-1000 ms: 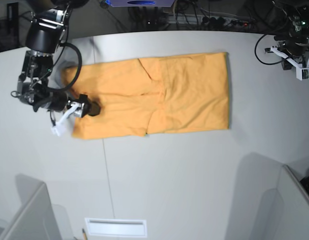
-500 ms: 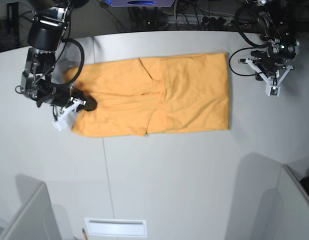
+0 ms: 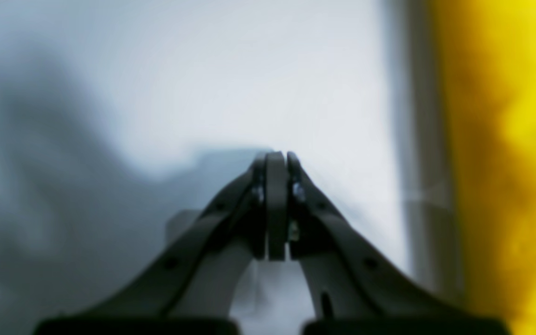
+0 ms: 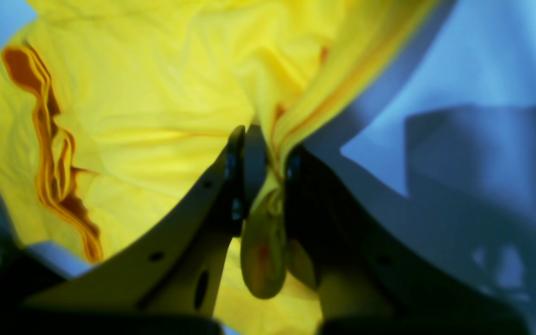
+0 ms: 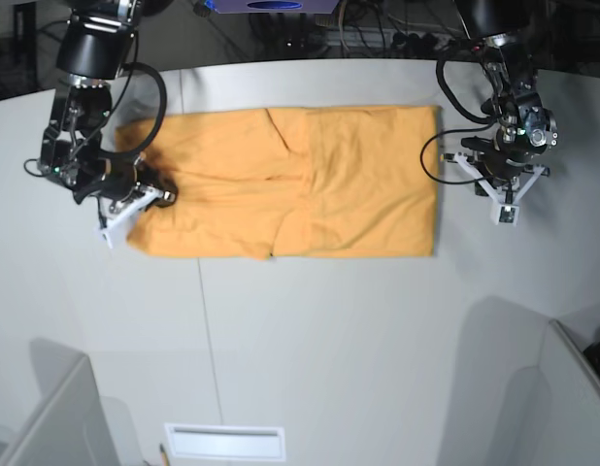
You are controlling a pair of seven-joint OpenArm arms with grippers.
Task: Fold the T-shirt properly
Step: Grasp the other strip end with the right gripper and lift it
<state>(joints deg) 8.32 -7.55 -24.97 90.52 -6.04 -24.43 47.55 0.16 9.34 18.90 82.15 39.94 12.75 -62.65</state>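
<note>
T-shirt point(image 5: 290, 180), a plain yellow-orange cotton one, lies flat on the pale grey table point(image 5: 329, 340) as a long rectangle, sleeves and sides seemingly folded in already, judging by the overlapping panels. Its long axis runs left to right across the base view; which end is the collar I cannot tell. The crosswise folds look left to do. The right gripper point(image 4: 263, 153) pinches a bunch of cloth at the left end. The left gripper point(image 3: 277, 160) hangs over bare table beside the other end, jaws pressed together, empty.
</note>
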